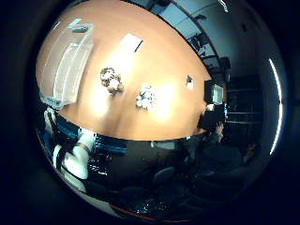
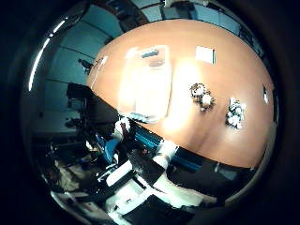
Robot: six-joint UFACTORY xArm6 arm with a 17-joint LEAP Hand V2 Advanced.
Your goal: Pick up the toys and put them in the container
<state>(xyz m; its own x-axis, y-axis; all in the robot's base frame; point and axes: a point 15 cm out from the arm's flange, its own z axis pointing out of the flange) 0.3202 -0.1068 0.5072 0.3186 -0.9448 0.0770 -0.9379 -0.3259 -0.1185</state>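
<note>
Two small toys lie on an orange-brown wooden table (image 1: 159, 56). One is a brown and white toy (image 1: 111, 79). The other is a white and grey toy (image 1: 145, 97), a short way from the first. A clear plastic container (image 2: 145, 80) stands on the same table, away from both toys, and looks empty. My hand is high above the table, so everything on it looks small.
A white card (image 2: 204, 53) lies on the table past the container. A small white item (image 1: 188, 82) sits near the table's edge. A dark monitor (image 1: 216, 94) and chairs stand beside the table. White and blue equipment (image 2: 141, 178) stands below its near edge.
</note>
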